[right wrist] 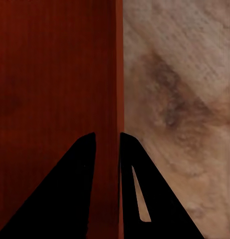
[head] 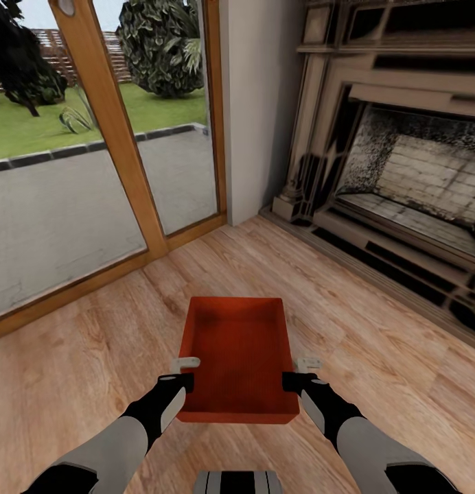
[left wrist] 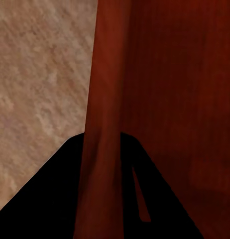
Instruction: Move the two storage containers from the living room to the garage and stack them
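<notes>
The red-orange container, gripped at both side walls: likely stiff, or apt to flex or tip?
The container probably stays stiff: its walls look straight between left gripper and right gripper. Empty, so likely light. Thin-wall pinches might let it slip or tilt.

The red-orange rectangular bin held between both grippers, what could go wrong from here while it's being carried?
The red-orange rectangular bin hangs from just two thin side walls, the left gripper and right gripper each pinching one. If either slips, it could tilt or drop onto the light wood plank floor. If the arms drift apart or together, the walls may pull free. The brick fireplace and wood-framed glass door stand close ahead, so turning could clip them.
</notes>
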Robot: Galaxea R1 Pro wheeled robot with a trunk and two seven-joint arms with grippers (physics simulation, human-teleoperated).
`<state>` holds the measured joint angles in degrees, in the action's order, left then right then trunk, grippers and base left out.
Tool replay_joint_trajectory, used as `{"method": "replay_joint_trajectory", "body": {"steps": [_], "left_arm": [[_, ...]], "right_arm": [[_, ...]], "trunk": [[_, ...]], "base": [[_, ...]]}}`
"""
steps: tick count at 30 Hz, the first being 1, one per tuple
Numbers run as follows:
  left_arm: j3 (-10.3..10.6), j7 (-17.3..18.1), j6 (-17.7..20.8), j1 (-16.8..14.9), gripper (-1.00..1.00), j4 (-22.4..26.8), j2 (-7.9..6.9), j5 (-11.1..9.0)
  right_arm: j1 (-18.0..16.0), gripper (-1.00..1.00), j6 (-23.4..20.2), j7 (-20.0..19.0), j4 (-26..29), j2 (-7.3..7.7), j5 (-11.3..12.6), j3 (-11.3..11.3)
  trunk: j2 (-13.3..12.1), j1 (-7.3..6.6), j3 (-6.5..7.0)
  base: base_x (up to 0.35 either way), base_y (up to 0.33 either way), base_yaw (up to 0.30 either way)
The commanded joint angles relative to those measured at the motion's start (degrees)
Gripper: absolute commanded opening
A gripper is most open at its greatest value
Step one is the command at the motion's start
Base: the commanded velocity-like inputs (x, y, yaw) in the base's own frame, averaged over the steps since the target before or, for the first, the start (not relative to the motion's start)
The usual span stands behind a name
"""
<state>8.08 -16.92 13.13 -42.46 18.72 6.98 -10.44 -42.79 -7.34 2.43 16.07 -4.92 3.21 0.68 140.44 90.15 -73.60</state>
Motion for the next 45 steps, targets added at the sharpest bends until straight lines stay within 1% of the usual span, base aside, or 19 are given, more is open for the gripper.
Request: {"method": "replay_joint_trajectory", "body": {"steps": [1, 45], "left_arm": [[1.06, -0.32, 0.22, 0.01, -1.00, 0.02, -0.04, -1.57], [0.89, 0.00, 0.49, 0.01, -1.00, -0.09, -0.06, -1.86]], "right_arm": [[-0.01, -1.00, -0.31, -0.05, 0.19, -0.01, 0.28, -0.06], [-0.01, -1.00, -0.27, 0.18, 0.20, -0.06, 0.29, -0.06]], "trunk": [[-0.40, -0.23, 0.14], [-18.05, -9.90, 8.04]], "base": [[0.000, 0.000, 0.000], [0.000, 0.000, 0.000]]}}
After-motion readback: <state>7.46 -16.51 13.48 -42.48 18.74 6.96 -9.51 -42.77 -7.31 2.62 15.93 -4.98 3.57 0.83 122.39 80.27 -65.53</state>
